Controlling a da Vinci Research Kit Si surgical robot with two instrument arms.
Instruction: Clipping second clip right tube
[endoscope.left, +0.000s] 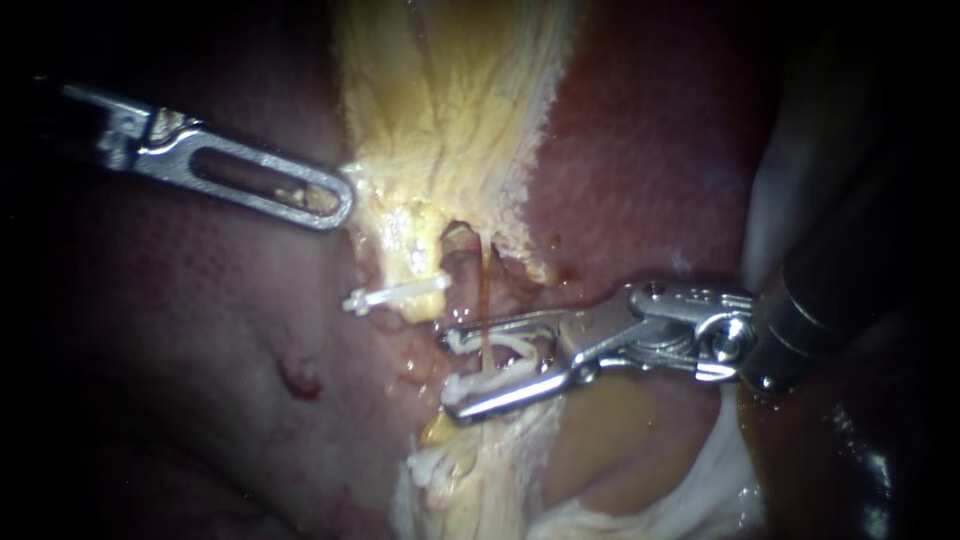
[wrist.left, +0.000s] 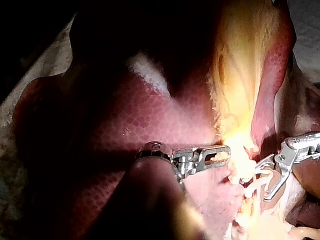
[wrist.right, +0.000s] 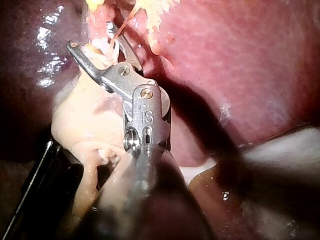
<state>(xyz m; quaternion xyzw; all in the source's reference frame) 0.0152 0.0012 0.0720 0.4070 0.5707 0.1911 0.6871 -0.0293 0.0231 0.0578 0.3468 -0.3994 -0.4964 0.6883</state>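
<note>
While gripping open clip (endoscope.left: 500, 346) astride tube (endoscope.left: 485, 290) in jaws of right instrument (endoscope.left: 455, 372), could tear thin tube if closed askew.

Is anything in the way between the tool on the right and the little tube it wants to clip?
Nothing visible does. The right instrument carries an open white clip, and the thin tube runs between that clip's arms. The closed clip sits off to the side.

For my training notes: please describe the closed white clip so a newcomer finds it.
Follow the pale yellow tissue down to its narrow end. The closed clip lies crosswise there, left of the orange tube. Unlike the open clip that the right instrument holds, it is clamped shut across the yellow tissue.
</note>
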